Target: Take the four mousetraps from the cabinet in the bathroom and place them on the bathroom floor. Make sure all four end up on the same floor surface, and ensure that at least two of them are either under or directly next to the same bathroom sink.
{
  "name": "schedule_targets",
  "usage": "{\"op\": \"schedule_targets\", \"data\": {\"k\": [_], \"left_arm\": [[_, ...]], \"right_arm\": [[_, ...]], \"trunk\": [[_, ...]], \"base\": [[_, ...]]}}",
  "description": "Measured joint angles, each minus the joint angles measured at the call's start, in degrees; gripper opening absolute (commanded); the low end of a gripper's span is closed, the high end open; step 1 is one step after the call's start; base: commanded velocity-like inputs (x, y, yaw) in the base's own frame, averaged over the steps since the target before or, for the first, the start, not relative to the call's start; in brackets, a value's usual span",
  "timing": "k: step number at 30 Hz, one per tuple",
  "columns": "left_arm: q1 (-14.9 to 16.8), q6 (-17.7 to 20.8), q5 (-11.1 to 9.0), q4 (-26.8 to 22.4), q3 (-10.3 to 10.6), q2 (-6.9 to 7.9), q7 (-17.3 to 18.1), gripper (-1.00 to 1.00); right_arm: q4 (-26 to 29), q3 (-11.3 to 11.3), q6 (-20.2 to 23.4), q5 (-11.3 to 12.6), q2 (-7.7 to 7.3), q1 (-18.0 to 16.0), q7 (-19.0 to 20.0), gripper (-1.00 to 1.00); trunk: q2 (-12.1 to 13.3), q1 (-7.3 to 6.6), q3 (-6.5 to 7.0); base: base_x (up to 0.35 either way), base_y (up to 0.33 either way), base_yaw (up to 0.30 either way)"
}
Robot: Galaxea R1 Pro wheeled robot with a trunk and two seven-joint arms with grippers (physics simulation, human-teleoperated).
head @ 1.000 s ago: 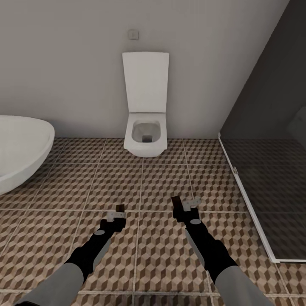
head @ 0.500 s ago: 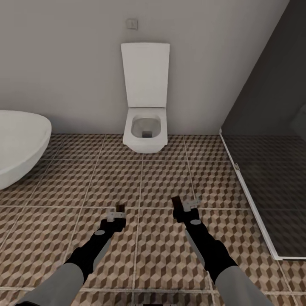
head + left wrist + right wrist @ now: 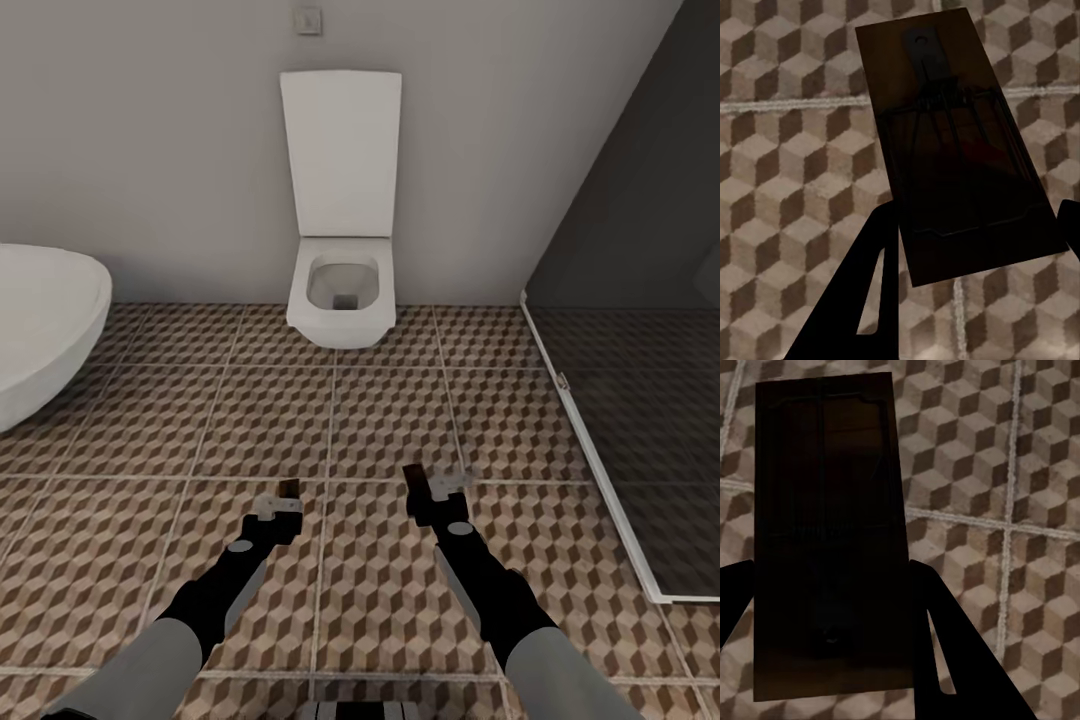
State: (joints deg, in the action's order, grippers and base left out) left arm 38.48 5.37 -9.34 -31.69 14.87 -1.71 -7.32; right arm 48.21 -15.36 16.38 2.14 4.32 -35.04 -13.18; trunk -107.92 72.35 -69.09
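Each of my grippers holds a mousetrap above the cube-patterned bathroom floor point(image 3: 270, 420). My left gripper point(image 3: 281, 497) is shut on a dark brown mousetrap point(image 3: 288, 487); the left wrist view shows that mousetrap point(image 3: 952, 150) as a flat board with a dark wire frame between the black fingers point(image 3: 855, 292). My right gripper point(image 3: 425, 487) is shut on another mousetrap point(image 3: 414, 477), and in the right wrist view this mousetrap point(image 3: 829, 540) is a dark board clamped between both fingers point(image 3: 945, 645). The cabinet and the sink are out of view.
A white wall-hung toilet point(image 3: 339, 290) with its lid up stands against the far wall ahead. A white bathtub point(image 3: 40, 320) curves in at the left. A dark glass shower screen point(image 3: 640, 400) with a white floor frame closes off the right side.
The whole head view has shifted: the toilet and wall sit higher and the bathtub has slid left, so the camera moved. Both arms keep their poses, still holding the mousetraps.
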Motion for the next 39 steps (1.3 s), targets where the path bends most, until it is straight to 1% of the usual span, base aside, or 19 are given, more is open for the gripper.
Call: {"op": "schedule_targets", "data": {"k": [9,39], "left_arm": [[0.0,0.2,0.0,-2.3,0.2,0.07,-0.1,-1.00],[0.0,0.2,0.0,-2.4,0.2,0.34,-0.1,-1.00]], "right_arm": [[-0.2,0.0,0.0,0.0,0.10,0.0,0.0,-1.00],[-1.0,0.0,-0.1,0.0,0.14,0.0,0.0,-1.00]], "trunk": [[-3.6,1.98,-2.45],[-15.6,8.57,-10.60]], "base": [[0.000,0.000,0.000],[0.000,0.000,0.000]]}}
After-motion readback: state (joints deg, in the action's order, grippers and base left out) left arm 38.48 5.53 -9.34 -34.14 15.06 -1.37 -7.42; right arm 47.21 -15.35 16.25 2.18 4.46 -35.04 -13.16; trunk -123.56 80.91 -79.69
